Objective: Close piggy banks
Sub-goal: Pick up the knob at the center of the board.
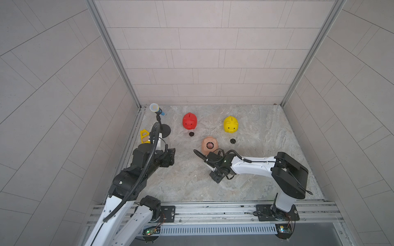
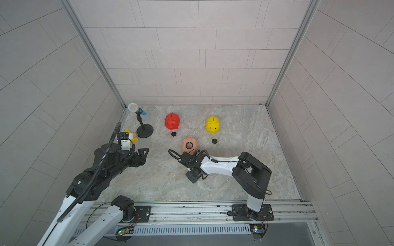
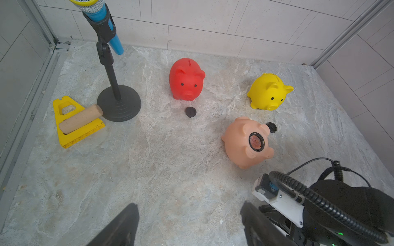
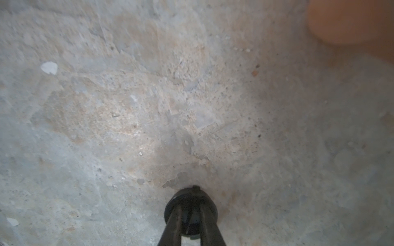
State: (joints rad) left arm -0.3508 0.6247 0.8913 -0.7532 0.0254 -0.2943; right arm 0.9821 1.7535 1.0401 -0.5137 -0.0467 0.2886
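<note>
Piggy banks on marbled floor (tiled walls) | left hand spread | right hand grips plug

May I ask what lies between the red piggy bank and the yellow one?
Nothing: between the red piggy bank and the yellow piggy bank the table is bare, as both top views show.

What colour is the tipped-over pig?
The pig is peach-pink; the left wrist view shows it best.

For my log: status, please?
Left end effector open, empty. Right end effector shut on black round plastic plug. Peach-pink plastic piggy bank on back, hole open. Path unobstructed.
</note>
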